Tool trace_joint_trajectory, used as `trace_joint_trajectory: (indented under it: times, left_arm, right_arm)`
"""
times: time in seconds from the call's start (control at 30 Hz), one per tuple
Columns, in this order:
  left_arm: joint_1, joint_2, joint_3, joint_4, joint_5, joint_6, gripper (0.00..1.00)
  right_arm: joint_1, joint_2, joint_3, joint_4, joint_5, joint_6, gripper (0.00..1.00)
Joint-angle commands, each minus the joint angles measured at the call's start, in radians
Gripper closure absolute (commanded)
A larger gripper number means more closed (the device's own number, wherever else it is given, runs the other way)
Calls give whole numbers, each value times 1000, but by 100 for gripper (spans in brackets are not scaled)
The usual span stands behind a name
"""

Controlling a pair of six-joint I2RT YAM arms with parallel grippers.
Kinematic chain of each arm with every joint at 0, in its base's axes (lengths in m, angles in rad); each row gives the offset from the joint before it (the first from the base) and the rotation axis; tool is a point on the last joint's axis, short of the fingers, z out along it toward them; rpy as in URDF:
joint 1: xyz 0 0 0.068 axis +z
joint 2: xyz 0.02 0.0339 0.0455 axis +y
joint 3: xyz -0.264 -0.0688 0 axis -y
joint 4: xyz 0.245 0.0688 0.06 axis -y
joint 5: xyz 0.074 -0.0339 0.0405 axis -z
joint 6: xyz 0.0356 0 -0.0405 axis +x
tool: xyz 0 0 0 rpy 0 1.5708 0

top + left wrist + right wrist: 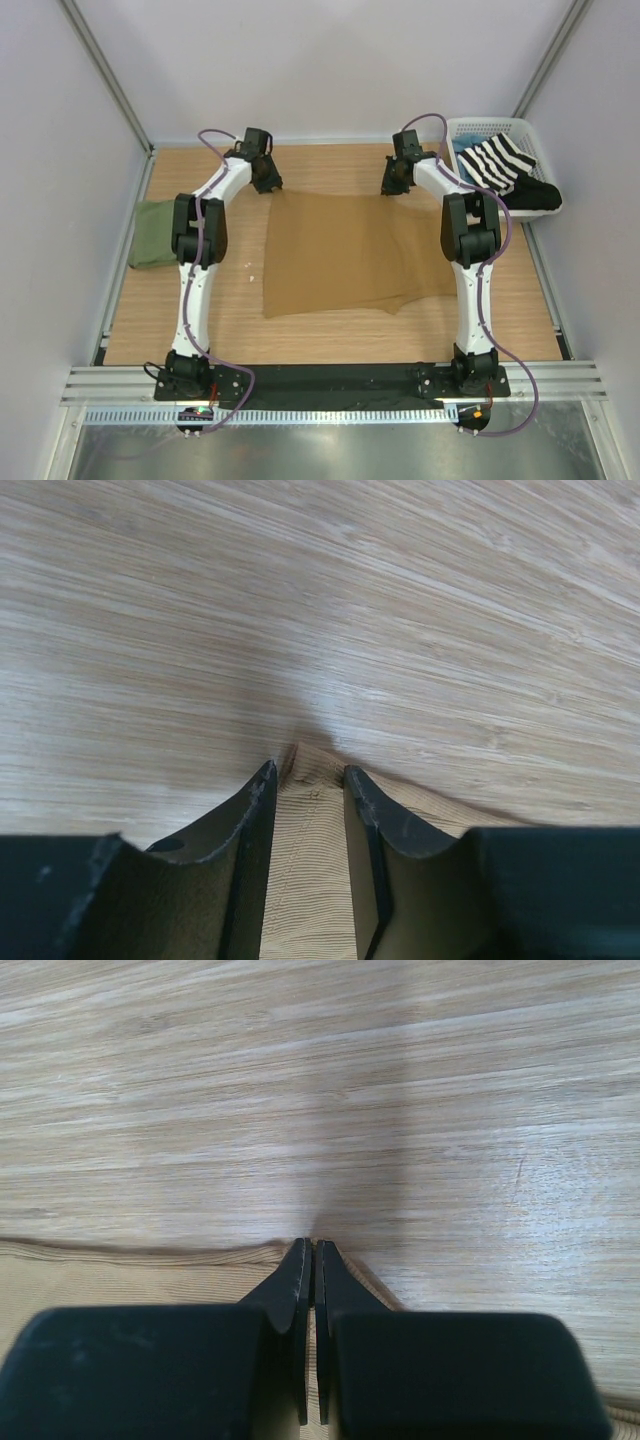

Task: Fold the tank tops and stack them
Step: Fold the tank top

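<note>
Bench [232, 322] of pale wood carried the tan tank top [350, 250] spread flat, its far left corner between the closing fingers of the left pincer [266, 184] and its far right corner nipped in the tightly pressed right pincer [392, 186], while the folded olive tank top [152, 232] lay well left of the tan one.

**Tan-brown tank top** [345, 255]: plain, with a fine rib visible between the black fingers [250, 815] of the left gripper [307, 770] and under the black right gripper [310, 1245].
**Olive green tank top** [152, 233], outward of the left gripper: even green.
**Table** [330, 335]: pale wood grain, streaked beyond both sets of fingertips.
**Basket** [530, 130], outward of the right gripper: white lattice. It holds a black-and-white striped garment [497, 160] and a solid black garment [532, 196].
**Left arm** [195, 290] and **right arm** [472, 300]: white links, black joints, purple cables [425, 116].
</note>
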Motion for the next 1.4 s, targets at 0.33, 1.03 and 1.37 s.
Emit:
trace_joint_trajectory:
  times: [0.33, 1.03, 1.37]
  left_arm:
    - [-49, 56, 95, -103, -140, 46, 75]
    - [-63, -217, -132, 82, -167, 133, 100]
    - [-101, -389, -371, 155, -178, 133, 100]
  right_arm:
    - [-3, -91, -10, 27, -9, -2, 99]
    - [-2, -215, -93, 56, -20, 24, 99]
    - [0, -372, -318, 131, -32, 63, 99]
